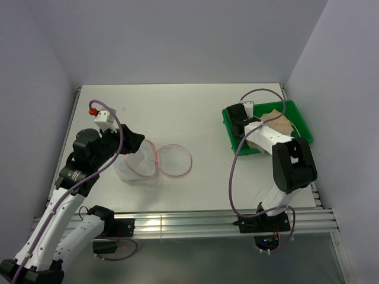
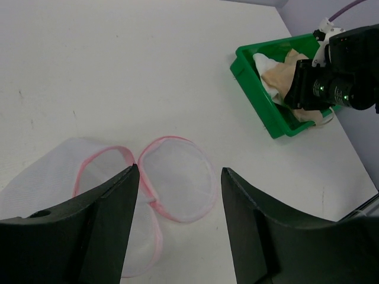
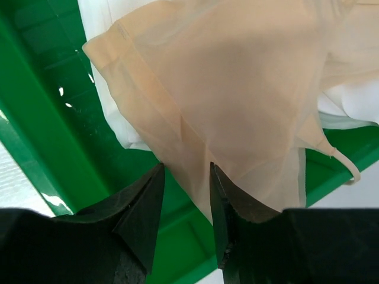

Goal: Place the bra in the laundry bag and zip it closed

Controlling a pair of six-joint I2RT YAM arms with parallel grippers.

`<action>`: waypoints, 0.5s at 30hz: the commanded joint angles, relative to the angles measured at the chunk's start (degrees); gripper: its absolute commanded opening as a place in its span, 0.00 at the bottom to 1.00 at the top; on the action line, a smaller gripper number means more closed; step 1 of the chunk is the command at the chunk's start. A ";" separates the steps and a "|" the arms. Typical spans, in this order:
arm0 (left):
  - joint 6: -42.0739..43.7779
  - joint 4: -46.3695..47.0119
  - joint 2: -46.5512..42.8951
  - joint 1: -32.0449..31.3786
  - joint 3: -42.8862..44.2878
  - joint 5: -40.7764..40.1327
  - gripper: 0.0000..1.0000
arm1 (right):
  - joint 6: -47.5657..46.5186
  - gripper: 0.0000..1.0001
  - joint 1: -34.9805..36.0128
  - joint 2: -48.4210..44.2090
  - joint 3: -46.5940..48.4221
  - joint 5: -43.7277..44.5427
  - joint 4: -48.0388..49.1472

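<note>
TABLE, OVERHEAD AND WRIST VIEWS: My left jaws stand wide apart and hold nothing, poised well above the laundry bag (image 2: 177,183), which lies unzipped on the table (image 1: 195,112). Its 2 white mesh halves are spread side by side, and the pink zipper band (image 2: 155,198) runs beneath the gap between my left fingers (image 2: 115,231). The fuller half sits under my left finger, the flat half just ahead of the gap.

Well apart to the right, my right jaws reach down into the green tray (image 3: 35,118). They are narrowed to a slim gap but not closed. The lower edge of the bra (image 3: 237,89) hangs right at my fingertips (image 3: 148,189), its corner dipping into the gap; I cannot tell whether the fabric is pinched. The tan bra fills the view ahead of my right jaws, draped over a white cloth (image 3: 349,100). 1 thin strap (image 3: 346,168) loops off to the right, over the tray's rim.
</note>
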 commanded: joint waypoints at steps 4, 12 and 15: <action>0.46 2.03 0.20 -0.14 -1.29 1.88 0.63 | -1.20 0.42 -0.30 3.95 4.15 2.49 -2.37; 0.46 2.21 0.21 -0.14 -1.91 2.32 0.62 | -0.76 0.00 -0.21 -0.32 5.03 4.42 -3.25; 0.28 2.29 0.73 -0.14 -1.73 2.85 0.62 | -0.32 0.00 -0.12 -5.59 5.03 5.39 -3.69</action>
